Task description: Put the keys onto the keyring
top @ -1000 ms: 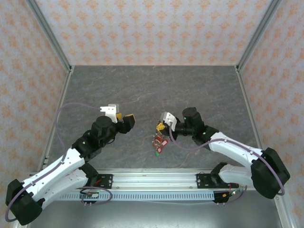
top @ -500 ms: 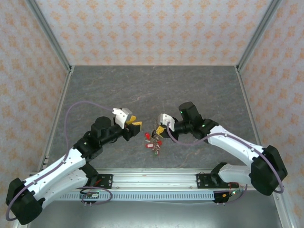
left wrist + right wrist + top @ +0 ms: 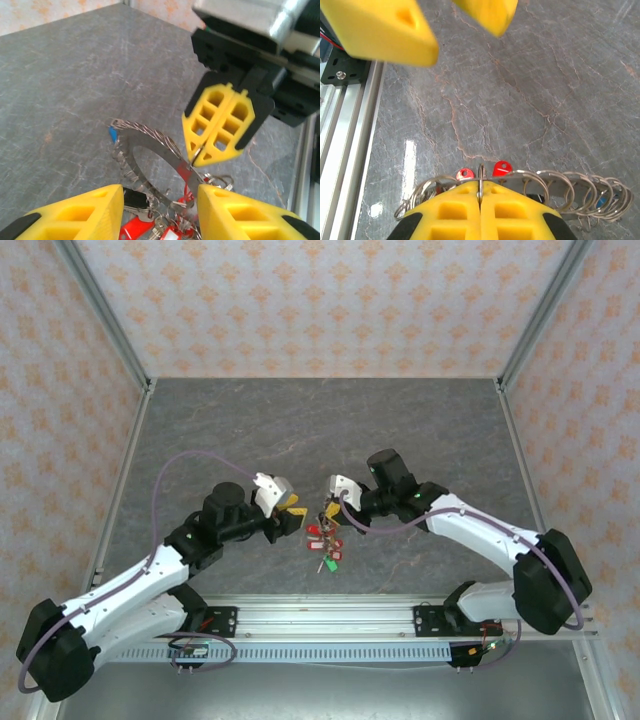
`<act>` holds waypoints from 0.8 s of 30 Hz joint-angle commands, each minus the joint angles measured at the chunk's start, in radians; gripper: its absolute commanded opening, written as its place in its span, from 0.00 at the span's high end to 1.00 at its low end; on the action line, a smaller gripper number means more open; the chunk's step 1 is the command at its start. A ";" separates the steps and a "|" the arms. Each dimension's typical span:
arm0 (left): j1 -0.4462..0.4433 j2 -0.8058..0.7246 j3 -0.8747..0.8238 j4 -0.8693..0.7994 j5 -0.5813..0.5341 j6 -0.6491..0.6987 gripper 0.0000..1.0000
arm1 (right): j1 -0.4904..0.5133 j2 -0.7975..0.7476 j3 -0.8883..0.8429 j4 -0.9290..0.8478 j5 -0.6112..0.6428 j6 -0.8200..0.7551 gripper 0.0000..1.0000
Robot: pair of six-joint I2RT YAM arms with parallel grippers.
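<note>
The right pincer (image 3: 197, 157) is clamped tight on the thin rim of the keyring (image 3: 145, 150). It holds the ring between the two arms, over the near middle of the grey bench (image 3: 300, 430), with red-tagged keys (image 3: 325, 540) bunched beneath it. The left pincer (image 3: 297, 520) faces it from just beside, its yellow fingers (image 3: 75, 215) partly apart and gripping nothing, and the ring's near part lies just beyond their tips.

1. I am looking into a robot lab test cell, not a home.
2. Patterned wall panels (image 3: 330, 300) set in aluminium posts (image 3: 105, 310) box in a grey stone-look worktop (image 3: 320, 430).
3. A cabled left arm (image 3: 130, 585) and right arm (image 3: 480, 535) are bolted to an aluminium rail (image 3: 330, 618) at its near edge.
</note>
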 commanded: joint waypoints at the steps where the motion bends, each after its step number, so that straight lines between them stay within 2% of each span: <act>1: -0.026 0.006 0.046 -0.008 0.091 0.124 0.60 | 0.004 -0.035 0.003 0.018 -0.045 -0.034 1.00; 4: -0.060 0.028 0.060 -0.035 0.068 0.204 0.62 | 0.004 -0.054 -0.008 0.019 -0.053 -0.052 1.00; 6: -0.063 0.054 0.080 -0.055 0.079 0.221 0.68 | 0.005 -0.065 -0.013 0.016 -0.055 -0.060 1.00; 10: -0.069 0.093 0.098 -0.041 0.099 0.248 0.72 | 0.004 -0.087 -0.015 0.005 -0.055 -0.083 1.00; 24: -0.095 0.200 0.158 -0.062 0.113 0.334 0.75 | 0.006 -0.085 -0.017 0.011 -0.053 -0.083 1.00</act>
